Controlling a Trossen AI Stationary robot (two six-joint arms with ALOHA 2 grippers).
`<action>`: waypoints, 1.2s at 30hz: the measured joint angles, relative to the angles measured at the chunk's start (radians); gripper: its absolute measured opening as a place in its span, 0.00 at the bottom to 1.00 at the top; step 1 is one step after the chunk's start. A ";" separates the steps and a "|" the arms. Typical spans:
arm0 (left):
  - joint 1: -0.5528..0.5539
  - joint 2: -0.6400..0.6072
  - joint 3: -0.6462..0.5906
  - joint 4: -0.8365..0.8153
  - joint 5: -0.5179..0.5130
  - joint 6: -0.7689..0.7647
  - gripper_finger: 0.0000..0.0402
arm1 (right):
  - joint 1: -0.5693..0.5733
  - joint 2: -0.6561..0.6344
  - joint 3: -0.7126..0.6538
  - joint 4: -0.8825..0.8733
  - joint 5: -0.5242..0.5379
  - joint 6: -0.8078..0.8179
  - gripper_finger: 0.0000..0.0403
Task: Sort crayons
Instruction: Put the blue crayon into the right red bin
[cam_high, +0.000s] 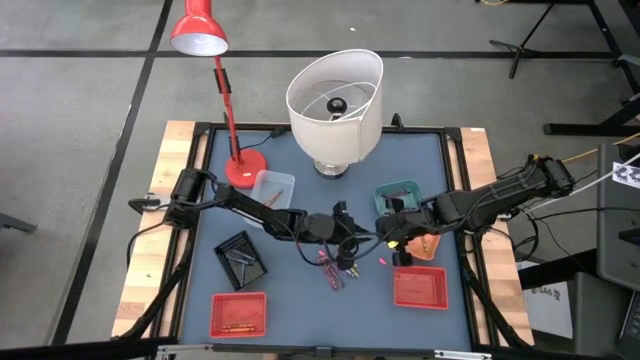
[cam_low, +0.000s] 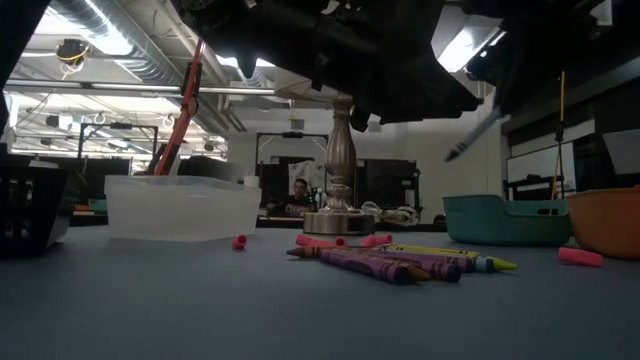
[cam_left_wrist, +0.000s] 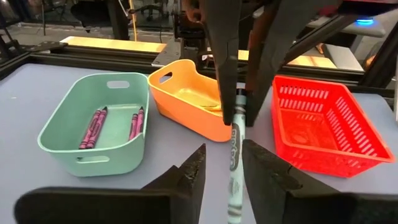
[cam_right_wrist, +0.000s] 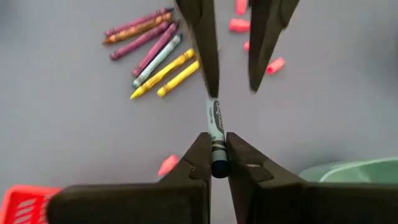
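A grey-green crayon (cam_left_wrist: 233, 146) hangs in the air above the table's middle, between my two grippers. My right gripper (cam_right_wrist: 217, 138) is shut on it. My left gripper (cam_left_wrist: 224, 148) faces it from the table's left and is open, one finger on each side of the crayon's other end, apart from it. Below, a loose heap of crayons (cam_right_wrist: 152, 53) in purple, yellow and grey lies flat on the blue table top (cam_high: 300, 290). A few short pink pieces (cam_right_wrist: 273, 65) lie beside it. In the high view the grippers meet near the heap (cam_high: 335, 268). My right gripper pinches one end of the crayon (cam_right_wrist: 217, 149) between its two fingers. The fingers slant down from the table's right and lie along the crayon, which sticks out past their tips. The crayon is lifted clear of the table and slants in the air (cam_low: 470, 140).
Near my right arm stand a teal bin (cam_left_wrist: 93, 124) holding two magenta crayons, an orange bin (cam_left_wrist: 186, 93) and a red basket (cam_left_wrist: 323, 118). On the left are a second red basket (cam_high: 238, 313), a black tray (cam_high: 240, 255) and a clear bin (cam_high: 273, 187). At the back stand a red lamp (cam_high: 245, 168) and a white-shaded lamp (cam_high: 335, 100).
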 joint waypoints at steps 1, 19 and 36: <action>-0.003 0.000 0.000 0.000 0.000 0.000 0.22 | 0.000 0.000 0.000 -0.010 -0.012 0.007 0.06; -0.025 0.000 0.000 -0.001 0.000 0.002 0.22 | 0.430 0.000 0.000 -0.098 0.191 0.435 0.04; -0.026 0.000 0.000 0.000 0.000 0.000 0.22 | 0.880 0.060 0.000 -0.232 0.467 1.104 0.06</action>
